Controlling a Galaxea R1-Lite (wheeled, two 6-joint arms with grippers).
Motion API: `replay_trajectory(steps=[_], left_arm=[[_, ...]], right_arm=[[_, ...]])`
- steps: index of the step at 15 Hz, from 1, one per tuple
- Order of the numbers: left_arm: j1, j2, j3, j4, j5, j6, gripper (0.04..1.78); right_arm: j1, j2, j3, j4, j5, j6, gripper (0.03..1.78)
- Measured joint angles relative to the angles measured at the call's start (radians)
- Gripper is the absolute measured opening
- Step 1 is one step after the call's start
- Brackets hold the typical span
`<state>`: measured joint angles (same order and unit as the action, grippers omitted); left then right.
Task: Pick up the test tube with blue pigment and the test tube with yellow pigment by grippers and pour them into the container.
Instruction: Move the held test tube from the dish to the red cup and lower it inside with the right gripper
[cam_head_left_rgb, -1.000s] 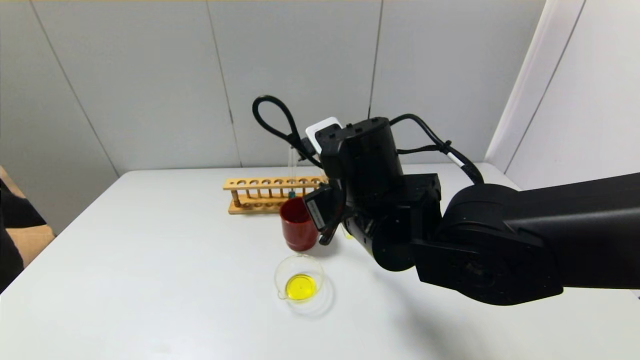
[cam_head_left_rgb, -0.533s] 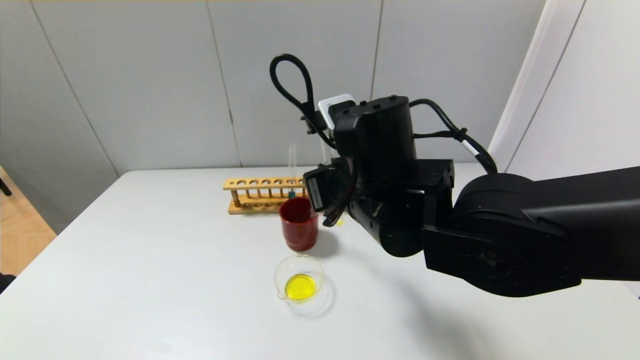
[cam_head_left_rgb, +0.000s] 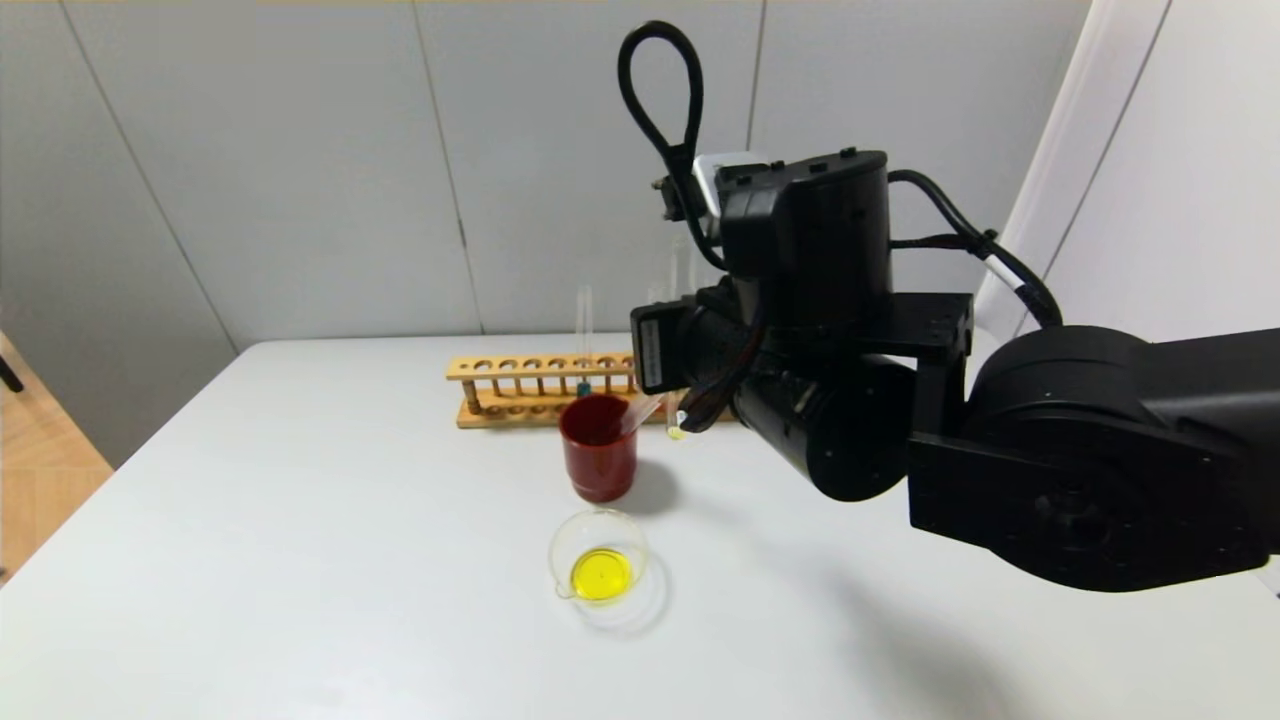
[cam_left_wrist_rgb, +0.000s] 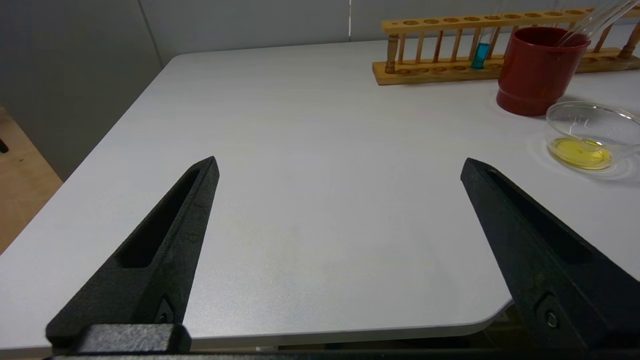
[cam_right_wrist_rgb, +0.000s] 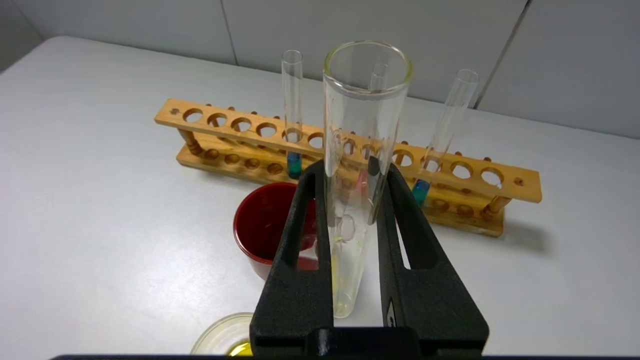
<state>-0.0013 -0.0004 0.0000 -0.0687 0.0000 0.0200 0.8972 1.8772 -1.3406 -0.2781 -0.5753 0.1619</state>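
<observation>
Right gripper (cam_right_wrist_rgb: 350, 200): black, thin tapering fingers pinching a clear glass tube, above the table just right of the red cup.
Test tube with yellow pigment (cam_right_wrist_rgb: 357, 165): slim clear glass with a round flared mouth, held between the right fingers; nearly drained, only a faint yellow film near its rounded bottom end.
Container (cam_head_left_rgb: 598, 558): low round clear glass dish with a tiny spout, a yellow pool inside; it sits at 6 o'clock from the red cup, near it, apart from the gripper.
Test tube with blue pigment (cam_right_wrist_rgb: 292, 114): upright in the rack, a short teal column at its base; at 12 o'clock from the red cup, behind it.
Second blue tube (cam_right_wrist_rgb: 442, 137): tilted in the rack, further right, with a smaller blue portion.
Rack (cam_right_wrist_rgb: 220, 140): light wood, a long row of round holes.
Red cup (cam_head_left_rgb: 598, 447): opaque, glossy, dark red.
Table (cam_head_left_rgb: 300, 520): smooth, matte white.
Left gripper (cam_left_wrist_rgb: 340, 170): black fingers spread wide, holding nothing, low over the near table edge.
Hidden: in the head view the right arm covers the rack's right end.
</observation>
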Motion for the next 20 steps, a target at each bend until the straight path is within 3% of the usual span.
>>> replay_trajectory(steps=[5,20], left_arm=[[0.0,0.0,0.0,0.0,0.0,0.0,1.71],[0.0,0.0,0.0,0.0,0.0,0.0,1.71]], right_arm=[[0.006,-0.051,0.03,0.001,-0.001,0.027,0.28],[0.092,-0.057,-0.001,-0.059,-0.001,-0.019,0.28]])
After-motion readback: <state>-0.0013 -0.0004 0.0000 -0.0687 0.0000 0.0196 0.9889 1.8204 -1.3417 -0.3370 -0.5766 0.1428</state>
